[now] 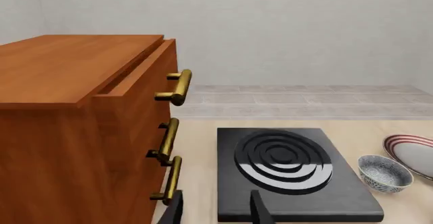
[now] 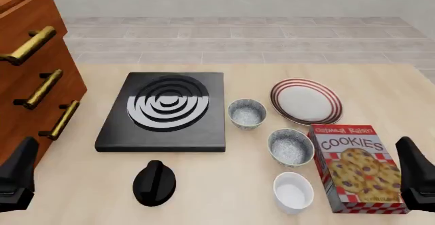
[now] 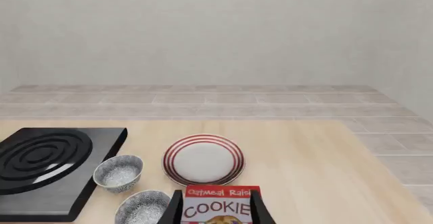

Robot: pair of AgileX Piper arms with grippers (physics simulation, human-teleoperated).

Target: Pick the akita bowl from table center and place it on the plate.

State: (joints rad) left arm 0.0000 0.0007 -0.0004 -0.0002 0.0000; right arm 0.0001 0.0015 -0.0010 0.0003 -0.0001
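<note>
The akita bowl (image 2: 247, 114), small, grey-blue speckled with a pale rim, stands upright at the table's middle, between the black stove plate and the plate (image 2: 306, 101). That plate is white with dark red rings and lies just behind and right of the bowl. The left wrist view has the bowl (image 1: 384, 173) beside the plate (image 1: 414, 153); the right wrist view has the bowl (image 3: 118, 172) left of the plate (image 3: 203, 159). My left gripper (image 1: 215, 204) and right gripper (image 3: 215, 202) are both open, hold nothing, and sit back near the table's front corners.
A second, slightly larger speckled bowl (image 2: 290, 146) stands in front of the akita bowl, with a white cup (image 2: 293, 191) nearer still. A cookie box (image 2: 357, 166) lies at the right. The stove plate (image 2: 166, 110), a black knob (image 2: 154, 183) and a wooden drawer cabinet (image 2: 30, 72) fill the left.
</note>
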